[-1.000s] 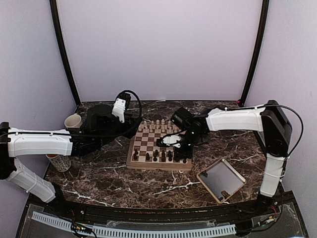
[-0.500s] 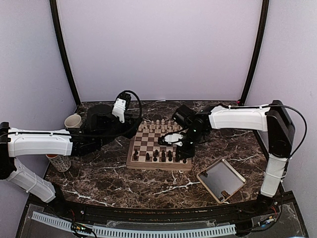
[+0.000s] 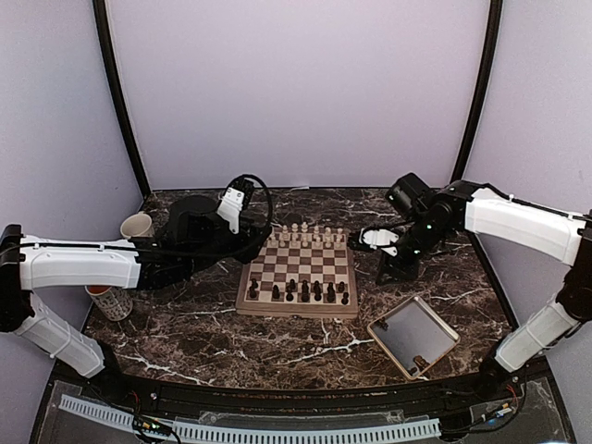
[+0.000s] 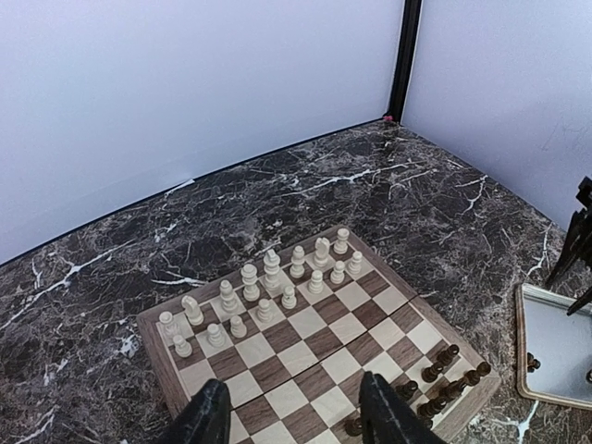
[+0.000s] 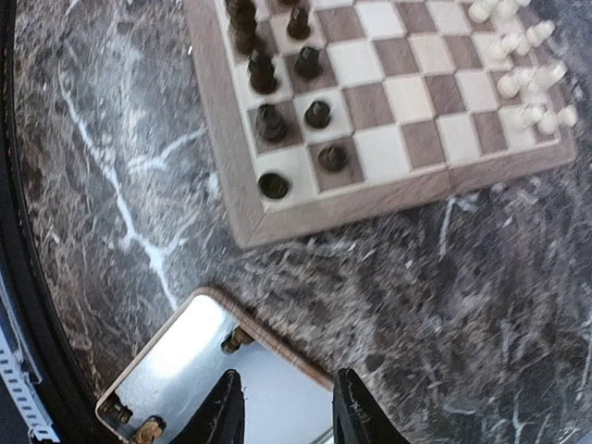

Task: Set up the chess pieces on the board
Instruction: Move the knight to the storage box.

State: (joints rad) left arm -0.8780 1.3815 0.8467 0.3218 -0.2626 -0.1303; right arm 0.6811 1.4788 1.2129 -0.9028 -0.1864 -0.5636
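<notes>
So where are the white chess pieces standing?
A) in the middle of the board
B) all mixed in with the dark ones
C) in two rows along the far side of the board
C: the pale pieces stand in two rows at the far edge of the board, while the dark pieces stand along the near edge, with bare squares between the two groups.
</notes>
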